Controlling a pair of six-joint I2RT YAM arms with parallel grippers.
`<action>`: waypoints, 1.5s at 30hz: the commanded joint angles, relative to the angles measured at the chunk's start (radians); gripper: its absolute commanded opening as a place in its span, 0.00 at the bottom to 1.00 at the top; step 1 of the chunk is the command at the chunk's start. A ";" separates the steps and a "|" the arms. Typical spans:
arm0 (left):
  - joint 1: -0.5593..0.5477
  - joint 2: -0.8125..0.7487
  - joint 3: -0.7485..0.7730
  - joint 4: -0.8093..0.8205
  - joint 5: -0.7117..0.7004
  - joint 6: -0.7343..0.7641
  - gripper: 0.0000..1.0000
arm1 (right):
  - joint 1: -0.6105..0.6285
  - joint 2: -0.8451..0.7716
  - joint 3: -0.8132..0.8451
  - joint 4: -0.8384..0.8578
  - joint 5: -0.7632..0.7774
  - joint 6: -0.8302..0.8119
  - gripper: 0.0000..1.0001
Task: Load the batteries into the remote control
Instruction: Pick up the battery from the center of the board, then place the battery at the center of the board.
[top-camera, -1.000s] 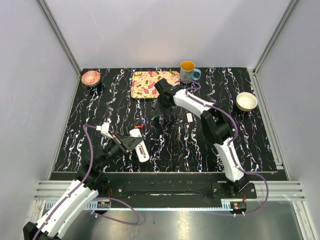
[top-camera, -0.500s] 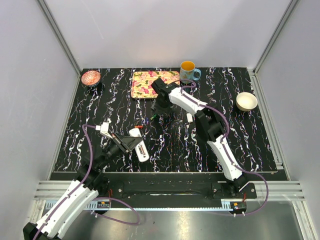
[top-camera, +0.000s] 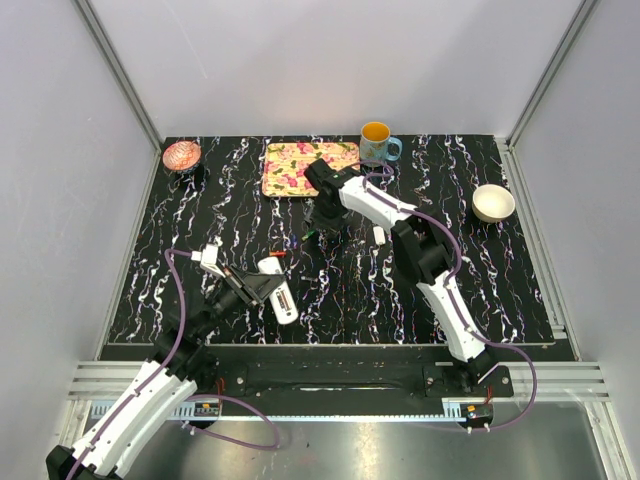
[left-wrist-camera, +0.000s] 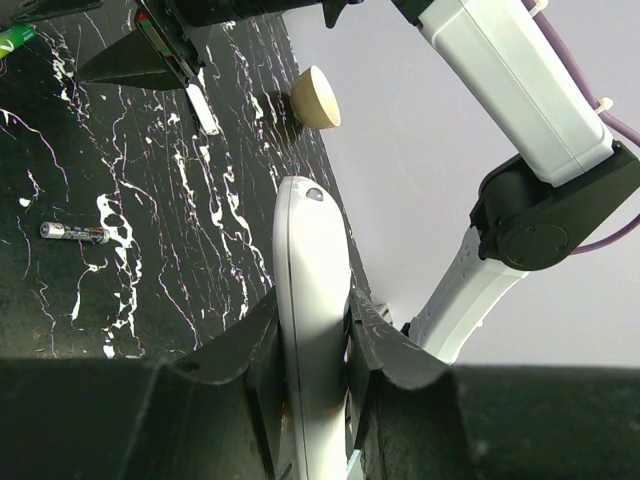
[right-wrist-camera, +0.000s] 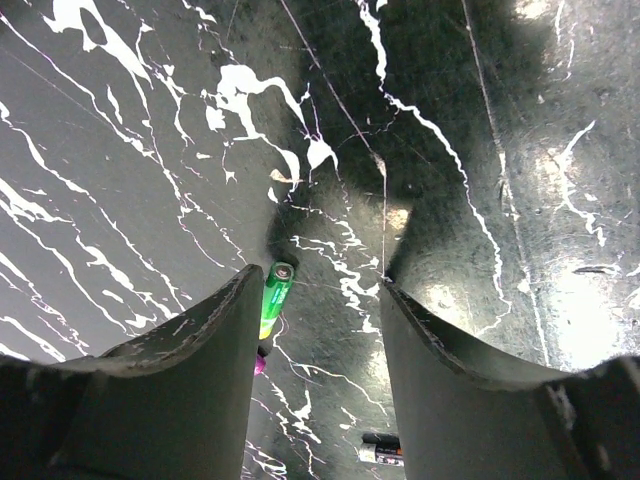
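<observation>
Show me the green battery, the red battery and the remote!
green battery (right-wrist-camera: 274, 295), right wrist view, middle of its side.
red battery (left-wrist-camera: 75, 232), left wrist view, middle of its body.
remote (left-wrist-camera: 308, 290), left wrist view, its white edge.

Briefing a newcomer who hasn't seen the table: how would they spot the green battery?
On the black marbled table, find the floral rectangular tray at the far edge, then come nearer to the right arm's hand. Beside it lies the slim green cylindrical battery; its reddish twin lies farther left.

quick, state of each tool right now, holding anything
left tool: shut on the remote control
right tool: open, holding nothing, just above the greenish battery
</observation>
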 joint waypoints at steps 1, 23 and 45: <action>-0.002 -0.018 0.026 0.051 -0.009 -0.011 0.00 | 0.033 -0.020 -0.024 -0.015 -0.003 0.021 0.57; -0.002 -0.035 0.017 0.044 -0.005 -0.016 0.00 | 0.036 0.015 -0.015 0.006 -0.004 0.075 0.28; -0.002 -0.018 0.029 0.025 -0.025 -0.001 0.00 | -0.001 -0.423 -0.650 0.075 0.192 -0.588 0.00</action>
